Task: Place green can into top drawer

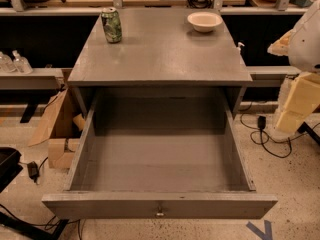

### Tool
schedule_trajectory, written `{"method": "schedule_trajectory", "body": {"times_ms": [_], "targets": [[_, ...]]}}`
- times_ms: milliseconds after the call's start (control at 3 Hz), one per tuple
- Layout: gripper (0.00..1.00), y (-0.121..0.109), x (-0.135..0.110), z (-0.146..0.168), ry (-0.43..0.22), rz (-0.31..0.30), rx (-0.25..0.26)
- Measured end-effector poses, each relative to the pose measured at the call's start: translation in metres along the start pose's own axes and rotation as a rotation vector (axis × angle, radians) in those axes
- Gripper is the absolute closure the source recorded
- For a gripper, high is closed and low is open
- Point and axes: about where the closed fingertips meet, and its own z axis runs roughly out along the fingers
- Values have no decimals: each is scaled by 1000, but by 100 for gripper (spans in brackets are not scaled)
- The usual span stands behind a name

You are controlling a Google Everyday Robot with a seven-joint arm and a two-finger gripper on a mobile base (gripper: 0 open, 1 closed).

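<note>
Small green-white metal can (111,25) stood upright on grey cabinet top (165,59), behind the open grey wooden top drawer (160,205). Gripper (298,101) hung right of drawer, open. Grasp and placement remained.

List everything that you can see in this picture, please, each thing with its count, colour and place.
green can: one, green with white marks, upright on the cabinet top, back left.
bowl: one, cream, on the cabinet top, back right.
cabinet: one, grey, centre.
top drawer: one, grey, pulled open, nothing visible inside.
cardboard box: one, brown, on the floor left of the cabinet.
clear bottles: two, on a low shelf, far left.
cables: several, black, on the floor at right.
tape mark: one, blue, on the floor, bottom right.
robot arm: one, white, right edge.
gripper: one, pale yellow, right edge, well apart from the can.
</note>
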Motion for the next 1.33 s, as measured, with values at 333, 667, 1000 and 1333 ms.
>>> {"method": "schedule_trajectory", "body": {"times_ms": [333, 667, 1000, 1333], "targets": [[0, 0, 0, 0, 0, 0, 0], [0, -26, -23, 15, -86, -29, 23], [0, -79, -68, 37, -287, -5, 75], [0, -137, -130, 59, -601, 28, 140]]}}
